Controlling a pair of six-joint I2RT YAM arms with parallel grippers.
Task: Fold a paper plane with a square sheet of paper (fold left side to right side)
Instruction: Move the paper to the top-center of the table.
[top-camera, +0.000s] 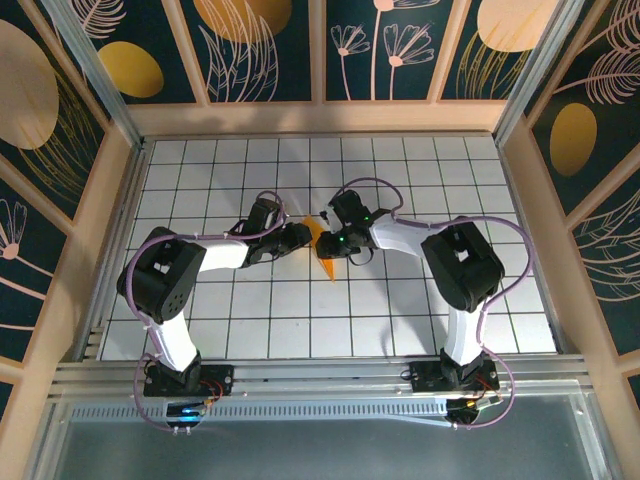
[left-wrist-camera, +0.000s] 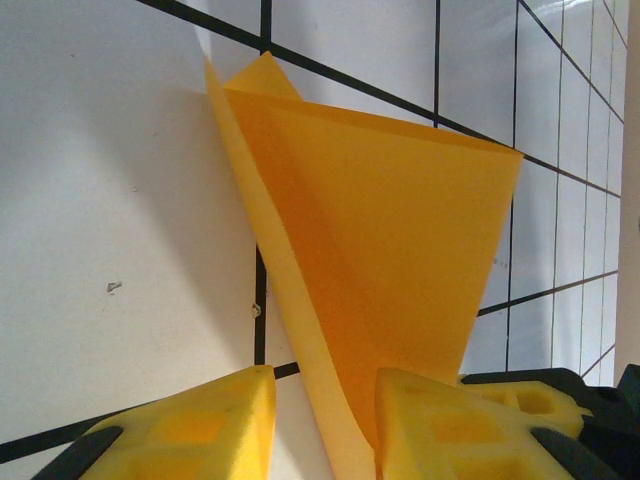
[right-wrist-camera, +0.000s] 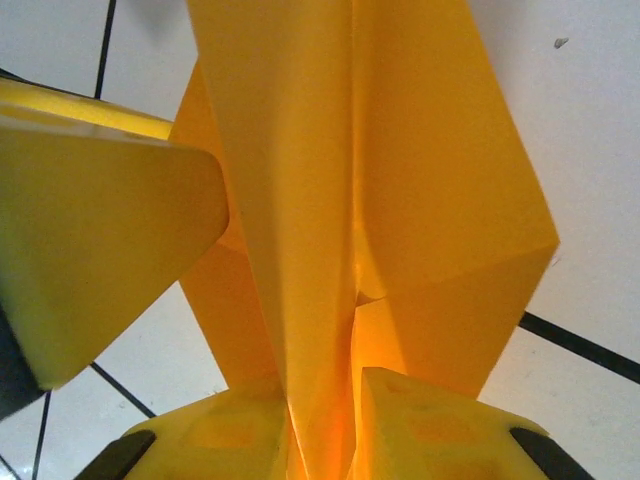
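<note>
Left first: left gripper (left-wrist-camera: 325, 390) slack, yellow fingers (left-wrist-camera: 200, 430) parted astride a raised flap of the thin orange-yellow creased paper (left-wrist-camera: 400, 250), not visibly pinching it. Paper mid-table on the white black-gridded tabletop (top-camera: 400, 310), partly stood up between both arms. Rightward: right gripper (right-wrist-camera: 325, 400) clenched on the centre ridge. Probably mid-fold. Hold the right pinch firm as anchor, carry the left flap across low and slow, match edges before pressing, and spare the crease from tearing.

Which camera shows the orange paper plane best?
The right wrist view: the paper plane is close up, its centre crease and folded flaps clear. The left wrist view shows one flap side-on; the top view, just a small orange sliver.
</note>
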